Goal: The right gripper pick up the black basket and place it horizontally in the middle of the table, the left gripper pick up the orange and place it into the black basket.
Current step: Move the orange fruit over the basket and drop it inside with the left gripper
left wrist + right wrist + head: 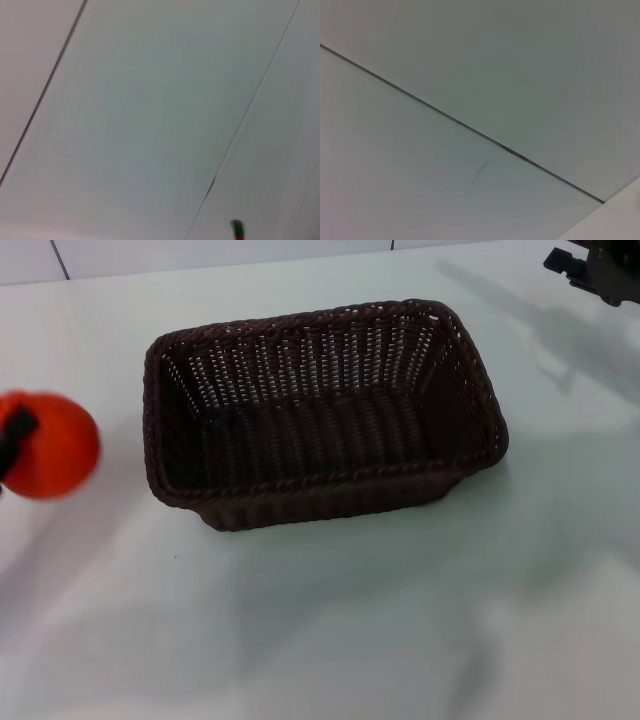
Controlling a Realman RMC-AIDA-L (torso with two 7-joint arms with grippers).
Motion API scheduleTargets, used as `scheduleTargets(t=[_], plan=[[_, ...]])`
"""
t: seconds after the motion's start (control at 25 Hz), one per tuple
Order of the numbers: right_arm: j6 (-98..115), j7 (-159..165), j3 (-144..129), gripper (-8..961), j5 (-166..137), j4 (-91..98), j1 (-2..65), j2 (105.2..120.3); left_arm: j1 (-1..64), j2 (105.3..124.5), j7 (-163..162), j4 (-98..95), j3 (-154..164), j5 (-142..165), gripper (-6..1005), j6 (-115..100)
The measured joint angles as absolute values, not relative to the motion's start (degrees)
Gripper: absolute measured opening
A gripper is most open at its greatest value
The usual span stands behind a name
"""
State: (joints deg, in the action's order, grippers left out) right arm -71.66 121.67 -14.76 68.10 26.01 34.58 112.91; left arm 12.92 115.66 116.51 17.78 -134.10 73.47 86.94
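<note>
The black basket (pixel 320 415) lies lengthwise across the middle of the white table (pixel 330 630), open side up and empty. The orange (pixel 55 445) is at the far left edge of the head view, off the tabletop and left of the basket. A black finger of my left gripper (pixel 14 438) lies across the orange's left side; the rest of that gripper is out of view. My right gripper (pixel 592 268) is at the far top right corner, away from the basket and mostly cut off.
The wall behind the table shows white panels with dark seams (pixel 470 127). A small green tip (pixel 237 228) shows at the bottom edge of the left wrist view. Bare tabletop lies in front of and to the right of the basket.
</note>
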Motion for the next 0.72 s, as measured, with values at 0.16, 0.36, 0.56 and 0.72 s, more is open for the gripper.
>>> scheduleTargets(t=[0.16,0.36,0.56,0.72], plan=[[-71.7,120.7,-14.8,749,68.7,26.0,34.3,113.03,15.4,116.59,115.8,18.0,-137.3,73.4,148,93.8],[-71.6,119.5,-14.8,748,69.6,25.9,34.3,113.41,21.9,119.96,114.1,21.3,-134.3,74.2,123,93.2],[-71.8,119.3,-14.8,748,70.3,25.9,34.3,113.75,27.0,121.86,111.0,22.2,-128.9,75.2,133,84.8],[-72.3,118.1,-15.0,748,72.1,25.8,33.8,114.21,28.2,123.01,109.9,22.6,-126.8,75.3,141,80.4]])
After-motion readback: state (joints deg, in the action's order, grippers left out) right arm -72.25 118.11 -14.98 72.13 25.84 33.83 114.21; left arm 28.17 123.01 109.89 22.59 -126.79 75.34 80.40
